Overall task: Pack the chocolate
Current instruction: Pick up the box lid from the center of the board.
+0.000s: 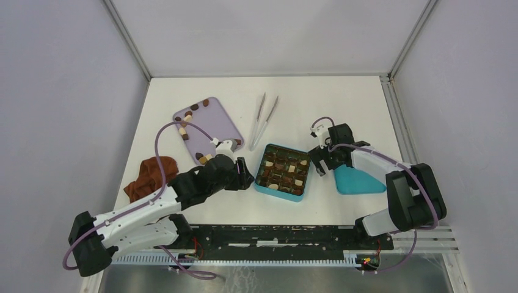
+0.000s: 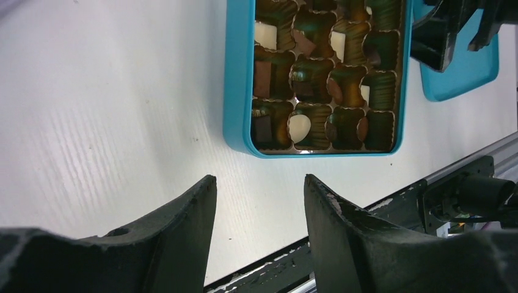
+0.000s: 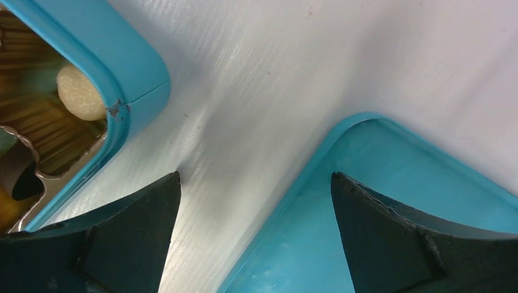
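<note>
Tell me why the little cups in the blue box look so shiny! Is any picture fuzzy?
Left wrist view: light bounces off the gold cups in the teal box, making bright spots; the left hand up close is dark. Right wrist view: the table has a bright streaky sheen, the teal lid glints softly. Top view: even light, faint shadows, nothing fuzzy.

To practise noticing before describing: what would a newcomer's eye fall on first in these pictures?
The teal box at the centre of the table stands out, its cells partly filled with chocolates, flanked by the left gripper and right gripper, both open and empty. Behind it to the left lies a lilac tray with loose pieces on it, and a teal lid rests under the right arm.
</note>
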`<state>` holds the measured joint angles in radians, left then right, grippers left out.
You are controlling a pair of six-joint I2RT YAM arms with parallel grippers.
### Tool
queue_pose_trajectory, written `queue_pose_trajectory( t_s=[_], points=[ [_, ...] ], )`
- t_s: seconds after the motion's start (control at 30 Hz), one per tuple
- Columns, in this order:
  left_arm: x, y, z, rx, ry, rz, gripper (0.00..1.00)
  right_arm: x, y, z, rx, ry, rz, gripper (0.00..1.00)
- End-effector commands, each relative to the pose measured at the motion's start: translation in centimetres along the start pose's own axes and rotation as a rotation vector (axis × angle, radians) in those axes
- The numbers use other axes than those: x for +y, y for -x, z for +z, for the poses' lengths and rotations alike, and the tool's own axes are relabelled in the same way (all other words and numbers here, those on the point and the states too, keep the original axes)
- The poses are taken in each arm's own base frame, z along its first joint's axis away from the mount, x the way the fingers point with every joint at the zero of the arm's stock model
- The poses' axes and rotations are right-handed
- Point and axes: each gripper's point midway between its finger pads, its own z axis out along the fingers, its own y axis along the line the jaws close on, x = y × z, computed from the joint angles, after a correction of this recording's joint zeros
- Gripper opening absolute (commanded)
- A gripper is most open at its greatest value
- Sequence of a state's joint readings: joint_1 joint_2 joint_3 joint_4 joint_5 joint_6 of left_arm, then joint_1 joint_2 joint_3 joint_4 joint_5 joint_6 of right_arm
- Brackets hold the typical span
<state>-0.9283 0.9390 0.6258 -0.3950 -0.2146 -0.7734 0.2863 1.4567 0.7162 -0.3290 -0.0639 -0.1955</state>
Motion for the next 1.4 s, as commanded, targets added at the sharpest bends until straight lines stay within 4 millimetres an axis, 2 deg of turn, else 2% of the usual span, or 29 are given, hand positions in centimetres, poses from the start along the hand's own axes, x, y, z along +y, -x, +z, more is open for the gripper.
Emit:
queue_pose_trajectory(
  t_s=[0.0, 0.13, 0.27, 0.3, 0.4, 0.43, 0.5, 0.53, 0.63, 0.77, 0.8, 0.87, 1.03, 1.23, 1.37],
  points=[
    [-0.3, 2.8, -2.1, -0.102, 0.012, -0.066, 0.61, -0.6, -1.6, -0.2, 0.082, -0.02, -0.042, 0.98],
    [-0.2, 3.7, -3.3, -0.141, 0.003, -0.075, 0.61, -0.4, -2.3, 0.1, 0.093, 0.035, -0.008, 0.98],
    [0.0, 4.0, -3.9, -0.161, 0.007, -0.076, 0.62, 0.6, -3.5, 0.7, 0.113, 0.167, 0.036, 0.98],
    [0.0, 4.1, -4.0, -0.167, 0.006, -0.079, 0.62, 0.2, -3.8, 0.9, 0.124, 0.155, 0.047, 0.97],
    [0.1, 4.5, -4.4, -0.188, 0.0, -0.087, 0.62, -0.9, -3.9, 0.9, 0.135, 0.093, 0.053, 0.78],
    [-0.1, 4.8, -4.6, -0.201, -0.01, -0.09, 0.63, -1.3, -3.8, 0.9, 0.133, 0.072, 0.049, 0.66],
    [-0.1, 5.2, -4.9, -0.232, -0.028, -0.104, 0.72, -2.0, -3.8, 0.8, 0.135, 0.032, 0.049, 0.45],
    [-0.2, 5.3, -5.0, -0.247, -0.04, -0.114, 0.76, -2.1, -3.8, 0.7, 0.136, 0.023, 0.045, 0.39],
    [-0.4, 5.9, -5.7, -0.289, -0.075, -0.141, 0.85, -2.4, -4.3, 0.8, 0.149, -0.004, 0.028, 0.26],
    [-1.2, 6.8, -6.8, -0.327, -0.131, -0.152, 0.85, -2.3, -5.1, 1.2, 0.173, -0.005, 0.009, 0.04],
    [-1.5, 7.0, -7.1, -0.334, -0.152, -0.151, 0.85, -2.2, -5.0, 1.2, 0.173, 0.004, 0.006, 0.0],
    [-2.3, 7.2, -7.7, -0.343, -0.202, -0.149, 0.86, -1.8, -4.7, 1.2, 0.162, 0.027, -0.002, 0.0],
    [-4.8, 7.4, -8.0, -0.349, -0.344, -0.124, 0.88, -2.4, -1.2, -0.6, 0.039, 0.05, 0.001, 0.0],
    [-7.9, 7.5, -7.6, -0.366, -0.498, -0.05, 0.88, -2.7, 4.0, -4.7, -0.158, 0.165, 0.075, 0.0],
    [-9.7, 8.5, -7.0, -0.414, -0.569, -0.047, 0.89, -2.4, 7.4, -7.4, -0.277, 0.233, 0.111, 0.0]
  ],
)
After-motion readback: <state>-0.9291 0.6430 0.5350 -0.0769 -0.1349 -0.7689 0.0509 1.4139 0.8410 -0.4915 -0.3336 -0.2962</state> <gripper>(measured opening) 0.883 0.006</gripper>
